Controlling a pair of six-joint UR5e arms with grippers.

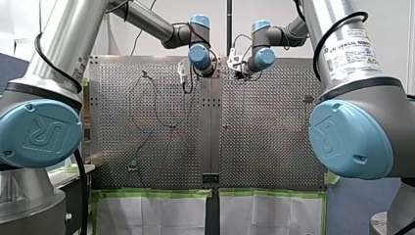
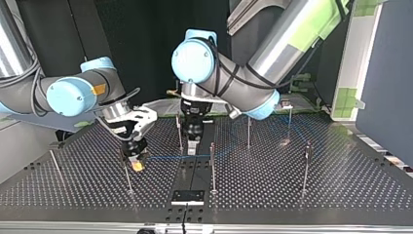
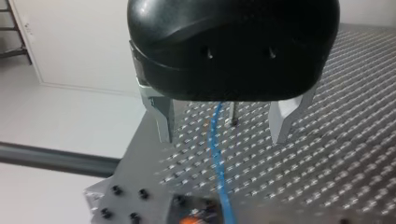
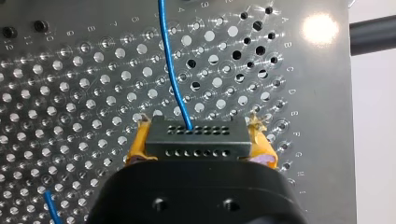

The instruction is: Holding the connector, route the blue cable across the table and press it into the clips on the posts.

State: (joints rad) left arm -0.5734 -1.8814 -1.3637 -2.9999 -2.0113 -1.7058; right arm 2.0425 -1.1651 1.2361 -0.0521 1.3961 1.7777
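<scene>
My right gripper (image 4: 198, 135) is shut with its yellow pads (image 4: 140, 142) on the black connector (image 4: 194, 144). The blue cable (image 4: 170, 60) runs out of the connector's face over the perforated table. In the top view this gripper (image 2: 138, 163) hangs low beside a thin post (image 2: 127, 175), and the cable (image 2: 170, 157) leads from it toward the view's right. My left gripper (image 3: 223, 126) stands open, its metal fingers (image 3: 161, 119) astride the cable (image 3: 215, 144) without touching it. A post (image 3: 232, 114) stands just ahead of it. In the top view my left gripper (image 2: 193, 144) hovers over the table's middle seam.
Several thin posts rise from the table, among them one (image 2: 212, 165) near the seam, one (image 2: 249, 131) behind it and one (image 2: 306, 165) at the top view's right. A black plate (image 2: 187, 196) lies by the near edge. Green-taped white sheets (image 1: 151, 210) hang below the table.
</scene>
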